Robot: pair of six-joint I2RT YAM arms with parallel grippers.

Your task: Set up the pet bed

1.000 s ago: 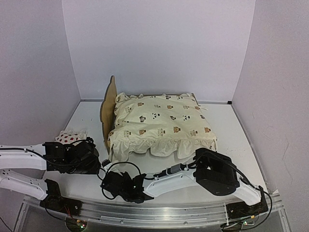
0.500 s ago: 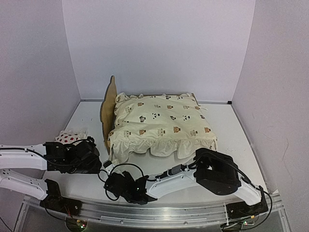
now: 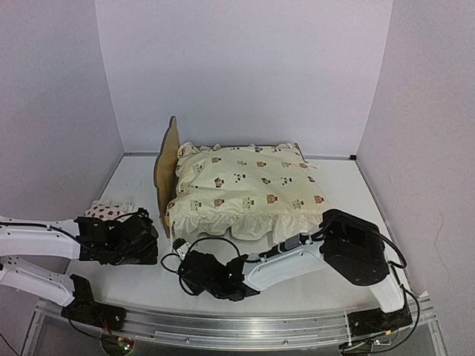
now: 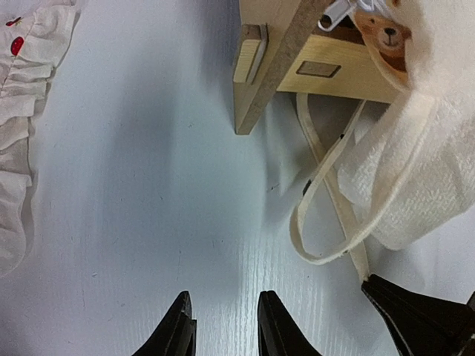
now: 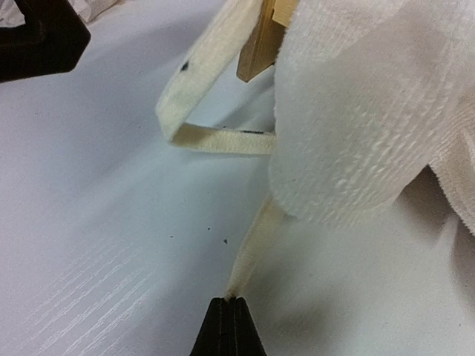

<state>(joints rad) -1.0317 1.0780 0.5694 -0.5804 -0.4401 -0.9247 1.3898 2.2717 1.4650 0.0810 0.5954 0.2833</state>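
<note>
Pinching the cream strap in the clamped right tool, trailing back to the pet bed at the middle of the table, corner leg just ahead; holding the left tool narrowly parted, empty, seemingly nearer that leg.

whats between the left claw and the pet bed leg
Only bare table, as the left wrist view shows, between the left claw and the leg of the pet bed. The cream strap loops off to one side.
</note>
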